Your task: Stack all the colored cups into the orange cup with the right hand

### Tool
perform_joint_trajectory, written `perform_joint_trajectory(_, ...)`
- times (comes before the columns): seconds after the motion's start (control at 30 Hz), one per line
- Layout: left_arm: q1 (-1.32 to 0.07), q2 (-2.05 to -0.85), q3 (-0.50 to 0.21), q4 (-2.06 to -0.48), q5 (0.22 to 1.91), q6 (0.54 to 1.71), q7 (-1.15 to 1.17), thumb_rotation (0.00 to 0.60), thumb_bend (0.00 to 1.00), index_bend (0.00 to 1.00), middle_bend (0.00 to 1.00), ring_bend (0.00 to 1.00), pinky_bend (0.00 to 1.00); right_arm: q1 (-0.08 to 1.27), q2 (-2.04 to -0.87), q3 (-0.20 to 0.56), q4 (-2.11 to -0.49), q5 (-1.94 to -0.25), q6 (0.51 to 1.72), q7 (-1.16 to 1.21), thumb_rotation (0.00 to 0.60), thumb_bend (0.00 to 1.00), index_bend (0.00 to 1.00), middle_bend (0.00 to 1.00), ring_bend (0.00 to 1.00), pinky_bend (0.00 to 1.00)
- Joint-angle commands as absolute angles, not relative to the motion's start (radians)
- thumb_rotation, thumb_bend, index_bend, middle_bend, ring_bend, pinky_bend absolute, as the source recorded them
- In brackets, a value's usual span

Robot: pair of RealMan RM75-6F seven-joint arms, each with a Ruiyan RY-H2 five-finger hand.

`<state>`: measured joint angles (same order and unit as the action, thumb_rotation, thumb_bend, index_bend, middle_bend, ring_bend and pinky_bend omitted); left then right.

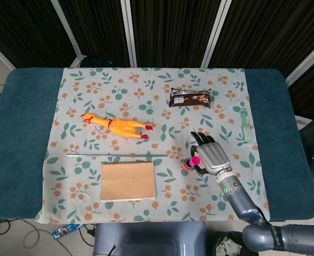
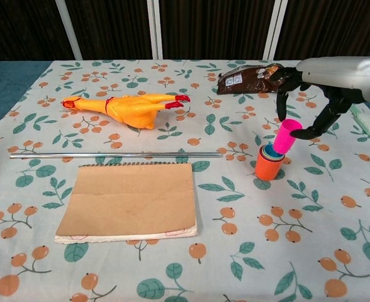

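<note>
Nearest the robot, a brown notebook [image 2: 129, 200] lies flat on the floral-clothed surface [image 2: 298, 233], with a metal rod [image 2: 114, 154] just beyond it. To the right stands the orange cup [image 2: 269, 165], a blue cup [image 2: 272, 151] nested inside. The right hand [image 2: 311, 94] pinches a tilted pink cup [image 2: 287, 135], its base at the blue cup's rim. Farther back lie a rubber chicken [image 2: 127, 107] and a brown packet [image 2: 248, 78].
</note>
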<state>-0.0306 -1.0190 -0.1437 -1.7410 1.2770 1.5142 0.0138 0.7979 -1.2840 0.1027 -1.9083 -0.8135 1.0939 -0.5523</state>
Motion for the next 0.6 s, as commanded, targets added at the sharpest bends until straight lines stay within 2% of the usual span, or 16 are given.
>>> perform_joint_trajectory(0.03, -0.031, -1.019, -0.144, -1.741, 1.277, 1.514, 0.014, 0.6, 0.27, 0.17, 0.02, 0.0, 0.0, 0.796, -1.287, 0.1, -1.902, -0.815, 1.09, -0.549, 0.6, 0.41, 0.54, 0.0, 0.04, 0.14)
perform_joint_trajectory(0.6, -0.031, -1.019, -0.144, -1.74, 1.277, 1.515, 0.016, 0.6, 0.27, 0.17, 0.02, 0.0, 0.0, 0.797, -1.339, 0.094, -1.853, -0.826, 1.056, -0.535, 0.6, 0.41, 0.54, 0.0, 0.04, 0.14)
